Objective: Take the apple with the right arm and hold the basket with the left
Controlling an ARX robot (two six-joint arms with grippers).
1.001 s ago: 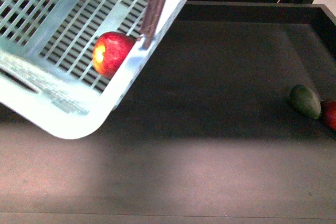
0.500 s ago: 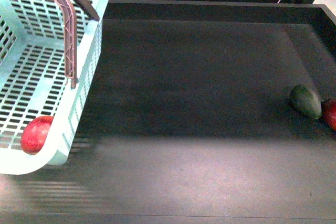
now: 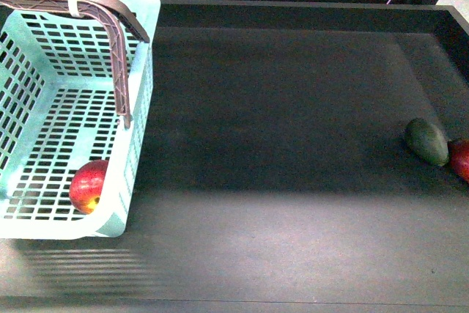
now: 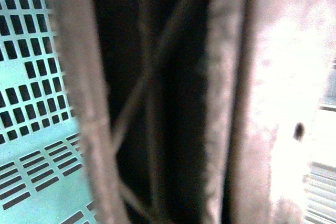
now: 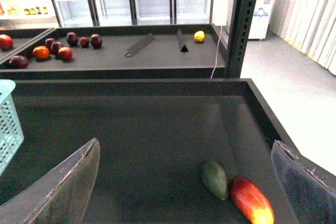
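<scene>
The basket [image 3: 139,20] stands at the table's [image 3: 278,144] left with the apple [image 3: 89,186] in its near right corner; two fruits [image 3: 427,141] lie far right

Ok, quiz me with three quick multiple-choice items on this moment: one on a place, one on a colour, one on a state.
1. Where is the apple?
A. inside the basket
B. on the bare table
C. in the right hand

2. What colour is the oval fruit beside the red fruit?
A. yellow
B. dark green
C. purple

3. How is the right hand?
A. shut on a fruit
B. open and empty
C. out of view

Answers: 1 A, it lies on the slotted floor by the near wall. 2 B, the front view shows it green. 3 B, its fingers stand wide apart with nothing between.
</scene>
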